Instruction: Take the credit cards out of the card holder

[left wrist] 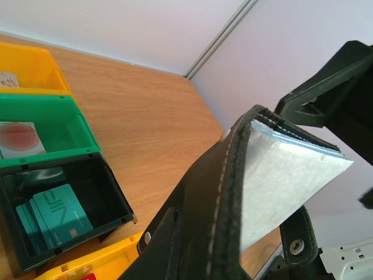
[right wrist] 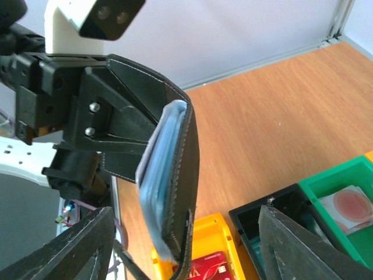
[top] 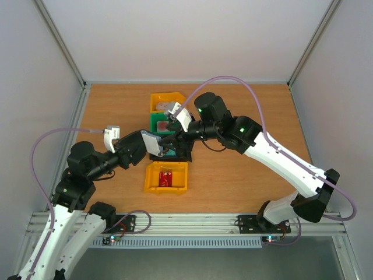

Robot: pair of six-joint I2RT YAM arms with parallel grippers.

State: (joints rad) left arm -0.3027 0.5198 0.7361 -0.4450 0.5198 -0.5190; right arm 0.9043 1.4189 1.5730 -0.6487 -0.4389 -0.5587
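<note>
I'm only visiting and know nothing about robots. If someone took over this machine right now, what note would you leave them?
Left claw: shut on the card holder, holding it open above the bins.
Right claw: open and empty, close to the holder.
Done: teal cards lie in the black bin, a red card in the near yellow bin, and a card with a red circle in the green bin.
Left: the holder's grey-blue pockets bulge, but I cannot see whether any cards remain. Check, then probably pull any out with the right claw.
</note>
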